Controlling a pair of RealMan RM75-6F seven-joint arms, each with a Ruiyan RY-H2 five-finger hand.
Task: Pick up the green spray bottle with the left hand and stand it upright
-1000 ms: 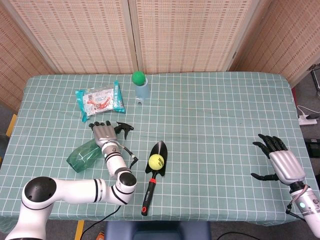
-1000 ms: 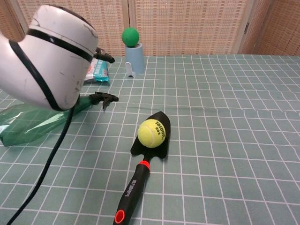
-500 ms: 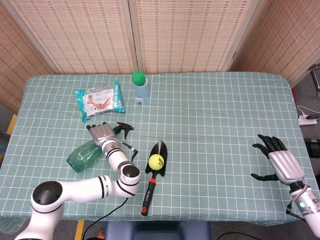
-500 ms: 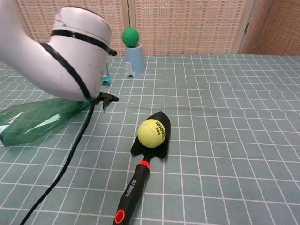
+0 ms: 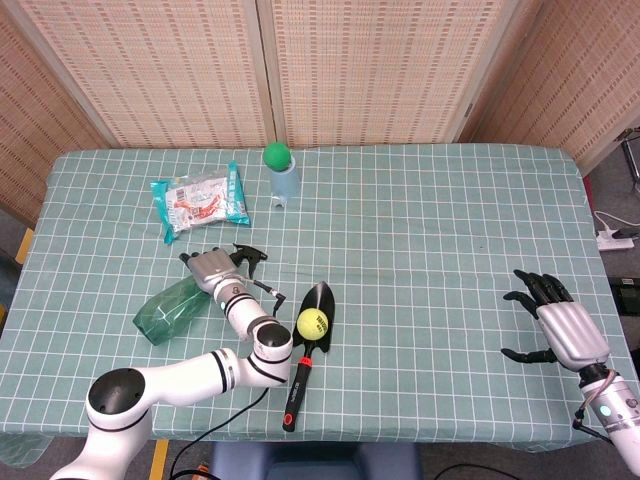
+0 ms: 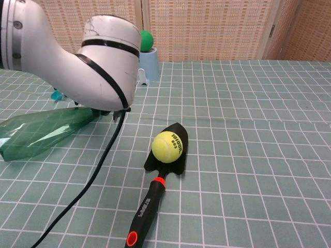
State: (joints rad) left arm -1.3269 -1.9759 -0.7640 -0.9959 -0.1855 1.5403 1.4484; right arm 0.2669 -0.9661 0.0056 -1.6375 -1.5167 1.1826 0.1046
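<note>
The green spray bottle (image 5: 168,310) lies on its side at the table's front left, with its black trigger head (image 5: 250,257) pointing toward the back right. My left hand (image 5: 210,268) sits over the bottle's neck just behind the trigger. I cannot see whether its fingers close round the neck. In the chest view the bottle (image 6: 41,132) lies flat, and my left arm's white elbow (image 6: 98,67) hides the hand and the neck. My right hand (image 5: 555,325) hovers at the front right with its fingers spread, holding nothing.
A black trowel (image 5: 305,360) with a red-tipped handle lies right of the bottle. A yellow tennis ball (image 5: 313,322) rests on its blade. A blue cup topped by a green ball (image 5: 281,170) and a snack packet (image 5: 200,200) stand behind.
My left elbow has swung right, toward the trowel, and the hand has tipped down onto the bottle's neck. The bottle and my right hand have stayed put.
</note>
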